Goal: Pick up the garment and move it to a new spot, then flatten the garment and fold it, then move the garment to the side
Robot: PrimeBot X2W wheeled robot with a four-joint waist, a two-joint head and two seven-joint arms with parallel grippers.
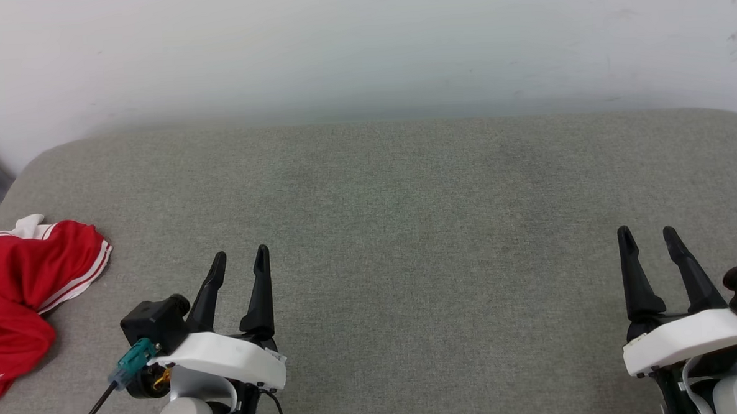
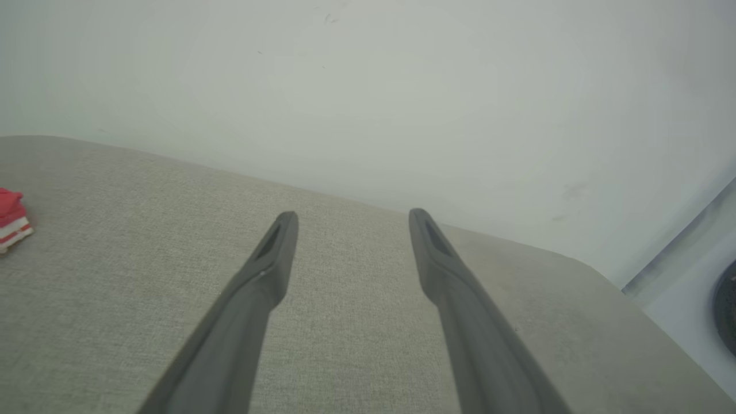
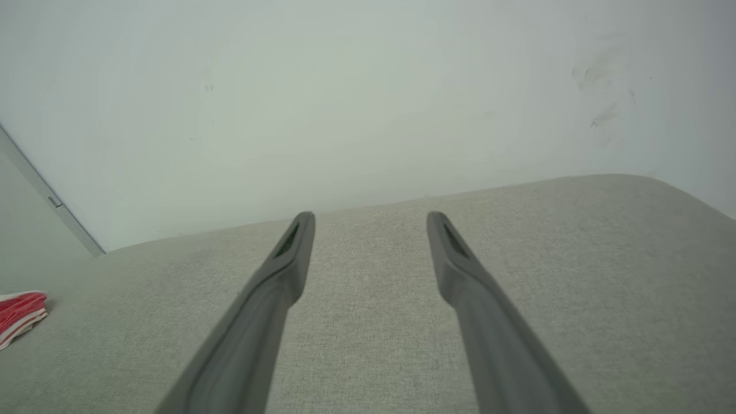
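The garment point(image 1: 17, 291), red with white-and-red striped trim, lies crumpled at the far left of the grey cushioned surface point(image 1: 406, 218), partly cut off by the head view's edge. A corner of the garment point(image 2: 12, 221) peeks in at the left of the left wrist view, and the garment point(image 3: 20, 313) also peeks in at the lower left of the right wrist view. My left gripper point(image 1: 240, 262) hovers open to the right of the garment, apart from it, nothing between its fingers. My right gripper point(image 1: 646, 238) stands open at the lower right, far from the garment.
A pale wall point(image 1: 361, 45) rises directly behind the cushion's far edge. The cushion's rounded corners sit at the back left and back right. A black cable point(image 1: 91, 412) trails from my left wrist.
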